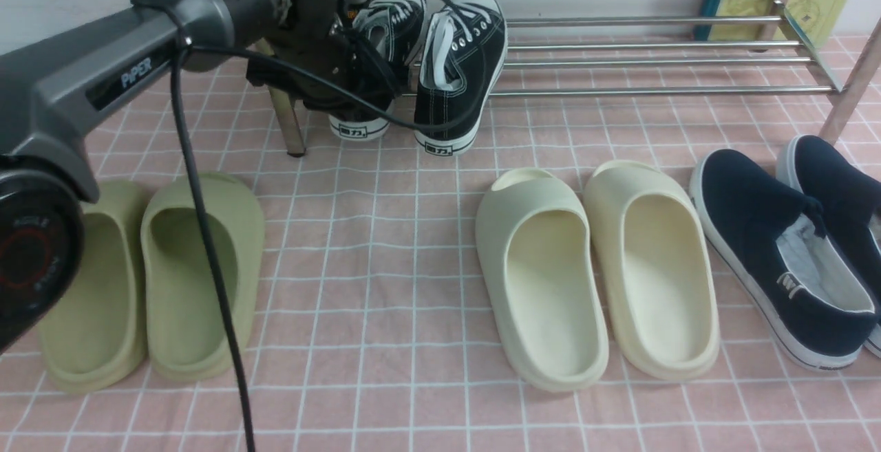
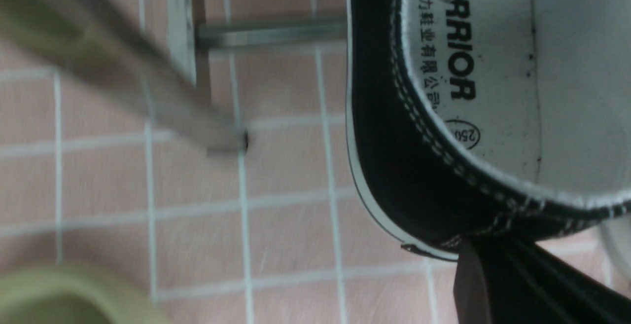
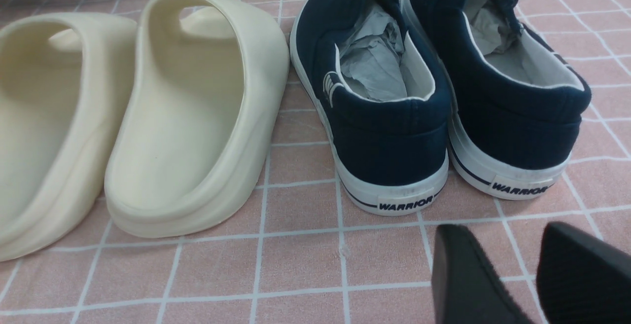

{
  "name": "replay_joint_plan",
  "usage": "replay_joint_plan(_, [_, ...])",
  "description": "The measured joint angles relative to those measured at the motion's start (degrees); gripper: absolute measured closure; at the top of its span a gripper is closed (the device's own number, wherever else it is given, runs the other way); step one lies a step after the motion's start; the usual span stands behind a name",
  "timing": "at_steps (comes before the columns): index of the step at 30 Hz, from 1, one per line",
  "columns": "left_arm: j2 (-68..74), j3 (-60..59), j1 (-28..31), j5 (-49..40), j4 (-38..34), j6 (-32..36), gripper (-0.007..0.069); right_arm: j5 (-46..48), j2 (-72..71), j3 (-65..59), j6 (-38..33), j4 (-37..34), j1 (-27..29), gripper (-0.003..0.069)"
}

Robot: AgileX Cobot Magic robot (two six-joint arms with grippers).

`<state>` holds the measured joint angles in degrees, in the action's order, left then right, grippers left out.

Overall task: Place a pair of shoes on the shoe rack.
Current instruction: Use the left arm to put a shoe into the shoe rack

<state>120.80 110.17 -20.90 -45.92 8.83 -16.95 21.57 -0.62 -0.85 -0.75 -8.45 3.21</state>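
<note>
As the left sneaker (image 2: 379,166) points toe-first into the rack (image 1: 647,91), the nearer left jaws (image 2: 485,252) sit together at its heel, the right jaws (image 3: 508,260) apart!

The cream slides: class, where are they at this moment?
In the front view, the cream slides lie on the tiled floor, right of centre, immediately left of the navy slip-ons.
</note>
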Motion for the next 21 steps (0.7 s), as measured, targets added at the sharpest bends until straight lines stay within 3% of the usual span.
replay_joint_plan(12, [4.88, 10.65, -0.05, -8.09, -0.11, 0.34, 0.0618, 0.0, 0.0, 0.0, 0.0, 0.0, 0.0, 0.042])
replay_joint_plan(21, [-10.19, 7.17, -0.05, -16.3, -0.24, 5.3, 0.0615, 0.0, 0.0, 0.0, 0.0, 0.0, 0.0, 0.042])
